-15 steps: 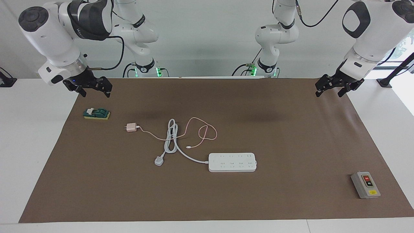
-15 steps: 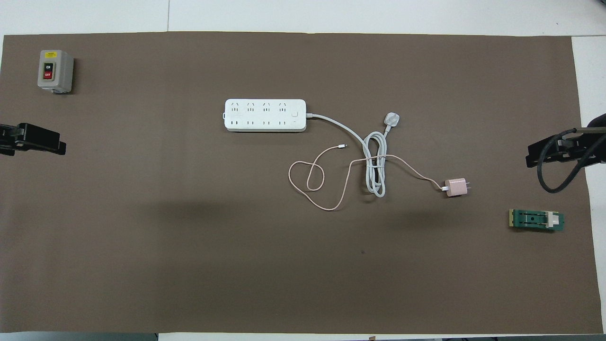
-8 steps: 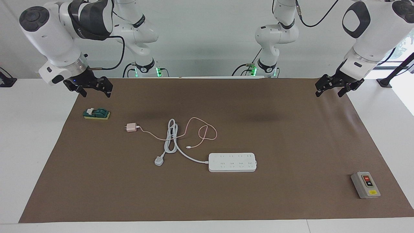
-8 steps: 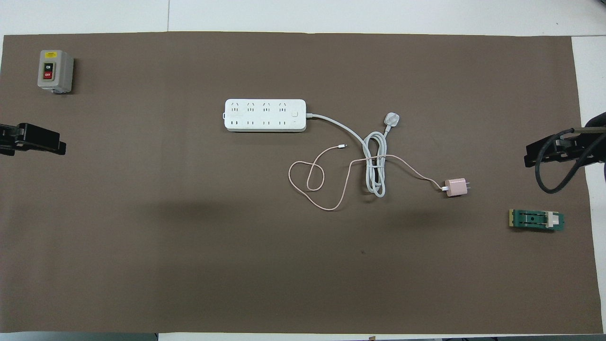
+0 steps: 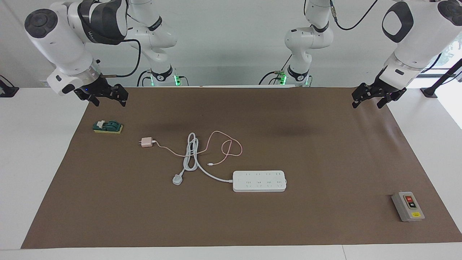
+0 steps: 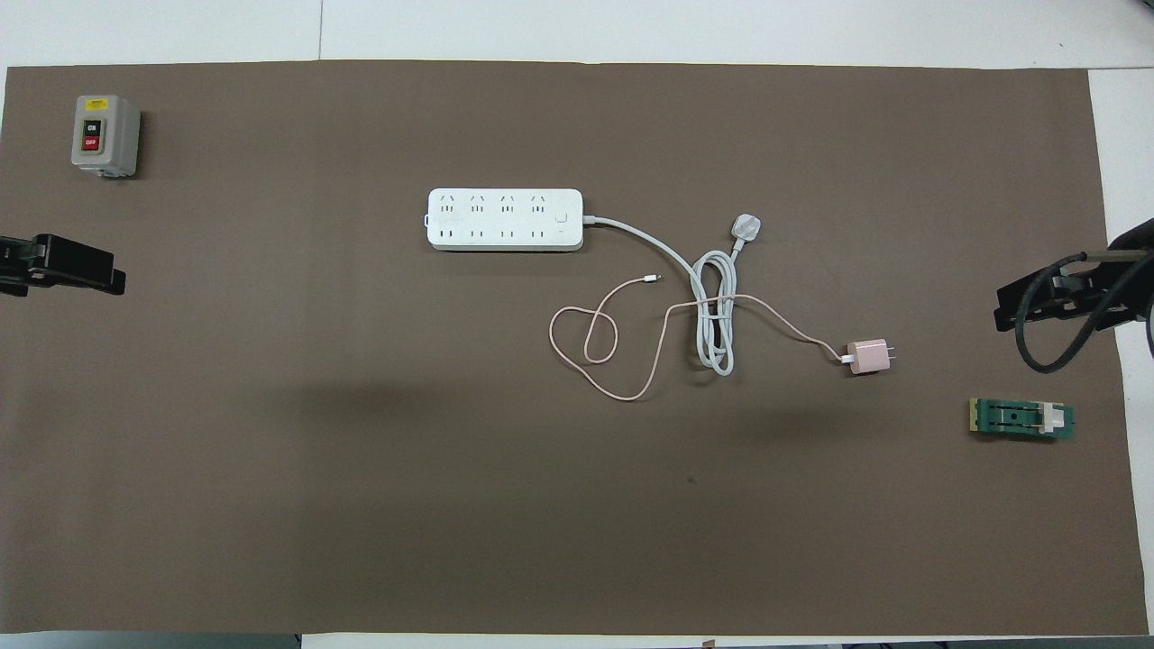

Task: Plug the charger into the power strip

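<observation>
The pale-pink charger (image 5: 146,142) lies on the brown mat, toward the right arm's end and nearer to the robots than the power strip; it also shows in the overhead view (image 6: 868,357). Its thin pink cable (image 5: 231,144) loops across the coiled white cord. The white power strip (image 5: 259,181) lies flat mid-mat, sockets up, and shows in the overhead view too (image 6: 505,219). My right gripper (image 5: 110,103) hangs open and empty over the mat's edge, near the green part. My left gripper (image 5: 368,104) hangs open and empty over the mat's edge at the left arm's end.
The strip's thick white cord ends in a white three-pin plug (image 5: 177,179). A green and yellow part (image 5: 108,126) lies near the right gripper. A grey box with red and black buttons (image 5: 408,206) stands at the left arm's end, farther from the robots.
My right gripper has shifted slightly inward over the mat's edge. The left arm, the charger and the power strip have not moved.
</observation>
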Robot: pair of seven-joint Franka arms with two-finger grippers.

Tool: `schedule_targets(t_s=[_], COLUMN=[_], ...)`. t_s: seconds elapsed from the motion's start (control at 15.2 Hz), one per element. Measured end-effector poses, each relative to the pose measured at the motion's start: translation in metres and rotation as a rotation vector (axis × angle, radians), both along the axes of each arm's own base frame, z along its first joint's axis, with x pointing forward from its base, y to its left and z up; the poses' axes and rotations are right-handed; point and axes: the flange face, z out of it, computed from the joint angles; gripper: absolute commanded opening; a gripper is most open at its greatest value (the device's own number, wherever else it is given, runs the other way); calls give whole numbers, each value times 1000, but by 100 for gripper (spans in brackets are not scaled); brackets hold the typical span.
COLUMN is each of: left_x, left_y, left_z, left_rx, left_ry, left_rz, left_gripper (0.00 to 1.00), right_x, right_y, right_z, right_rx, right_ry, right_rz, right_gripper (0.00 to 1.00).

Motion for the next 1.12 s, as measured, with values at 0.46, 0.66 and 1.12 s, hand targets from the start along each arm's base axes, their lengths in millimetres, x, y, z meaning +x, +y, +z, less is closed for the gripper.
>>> schedule_targets(t_s=[0.46,0.66,1.12], left_x=[0,0,-3], left_y=[0,4,19], left_z=[0,0,11], left_rx=[0,0,-2], left_ry=[0,0,-32], left_rz=[0,8,34], left_gripper=[100,100,100], right_x=[1,3,25], right_y=[-18,-11,-7], right_z=[1,0,-42], right_rx=[29,1,20], right_ry=[-22,-11,142], right_rz=[-213,-517,-1238], right_gripper=[100,100,100])
